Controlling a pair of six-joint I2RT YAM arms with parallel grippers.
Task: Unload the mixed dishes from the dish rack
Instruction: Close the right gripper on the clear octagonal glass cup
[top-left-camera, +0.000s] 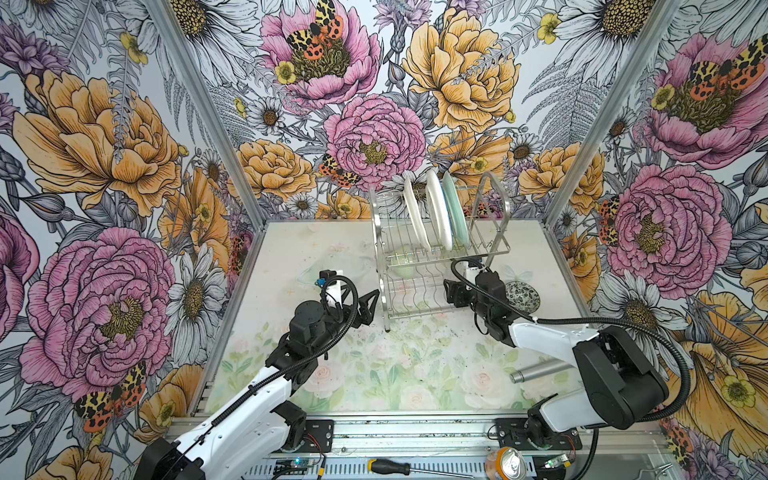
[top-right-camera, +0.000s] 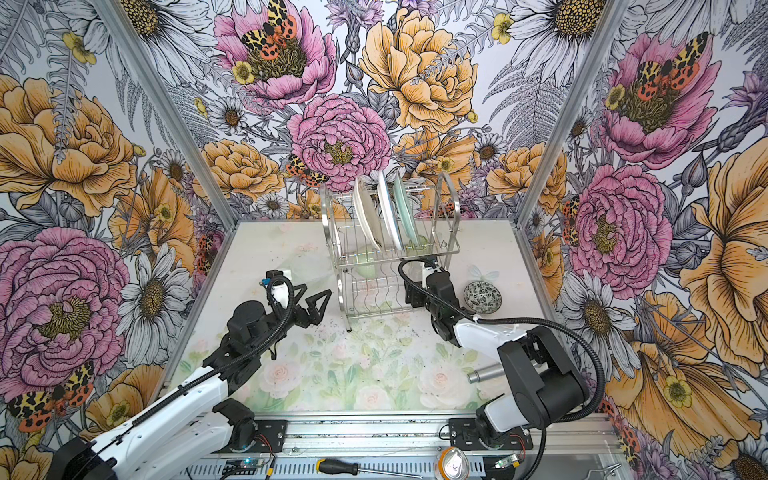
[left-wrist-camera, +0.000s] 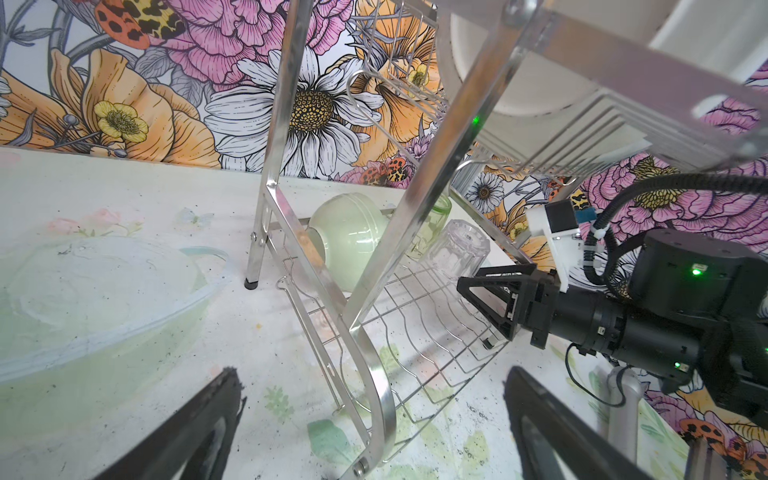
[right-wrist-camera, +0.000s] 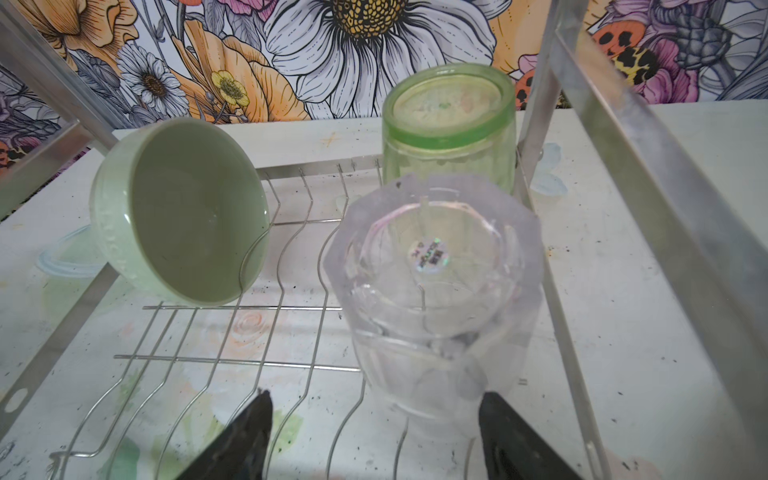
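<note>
Now, low in the frame, the right claw stands open just in front of the upside-down glass on the bottom shelf of the rack. Grabbing it looks like the step: squeeze softly, then lift. Behind wait the green cup and bowl. The left claw hangs open.

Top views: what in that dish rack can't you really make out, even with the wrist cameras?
Plates: edge-on in both top views, so their faces are unseen; blurred and cut off by the edge in the left wrist view.
Tumbler: mostly hidden in top views by plates and rack wires.
Glass: barely traceable in top views, beneath the plates, behind wires.
</note>
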